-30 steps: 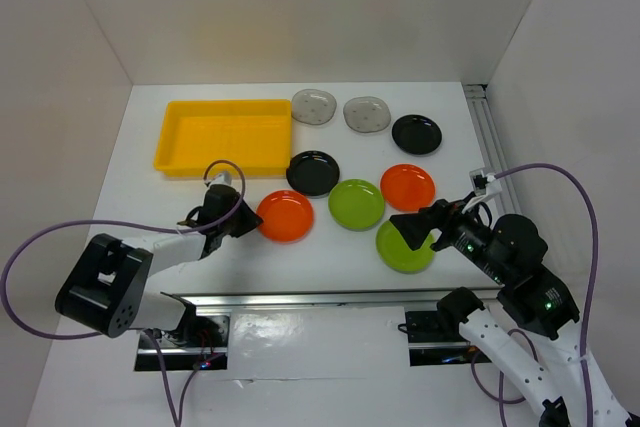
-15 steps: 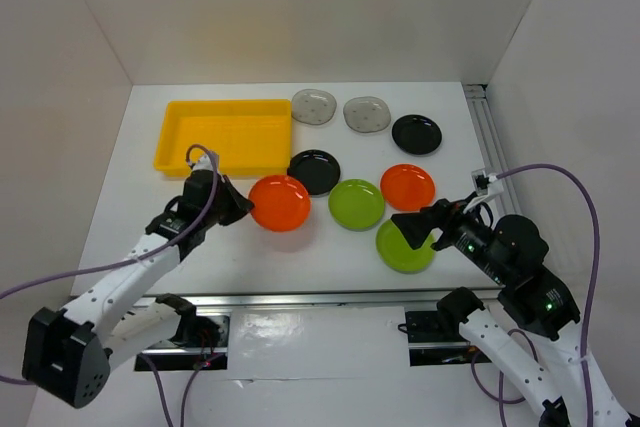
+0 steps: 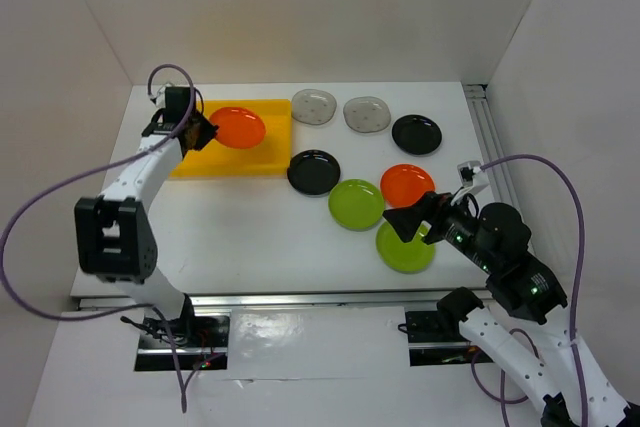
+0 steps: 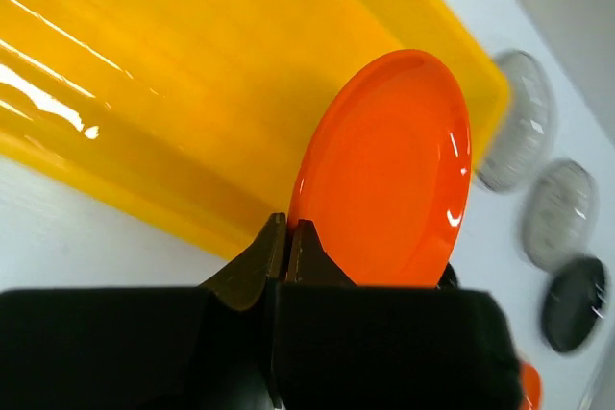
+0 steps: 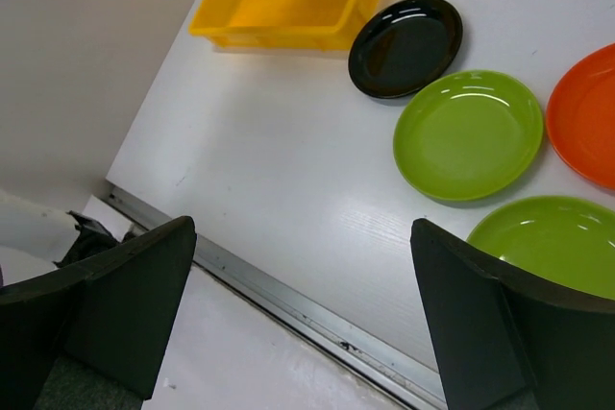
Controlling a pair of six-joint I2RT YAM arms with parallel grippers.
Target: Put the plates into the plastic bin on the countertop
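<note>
My left gripper (image 3: 207, 133) is shut on the rim of an orange plate (image 3: 238, 127) and holds it tilted above the yellow bin (image 3: 262, 157). The left wrist view shows the jaws pinching the plate (image 4: 394, 170) over the bin's floor (image 4: 192, 93). My right gripper (image 3: 415, 222) is open and empty above the near lime green plate (image 3: 405, 247). On the countertop lie another lime green plate (image 3: 356, 204), an orange plate (image 3: 407, 186), two black plates (image 3: 313, 172) (image 3: 416, 134) and two grey plates (image 3: 313, 106) (image 3: 367, 114).
A metal rail (image 3: 490, 137) runs along the right edge and another (image 3: 300, 299) along the front edge. White walls enclose the back and sides. In the right wrist view a black plate (image 5: 405, 45) and a lime plate (image 5: 469, 133) lie ahead of the fingers.
My left arm has carried the orange plate from the front middle of the countertop back and left, to above the bin. My right gripper has shifted slightly.
</note>
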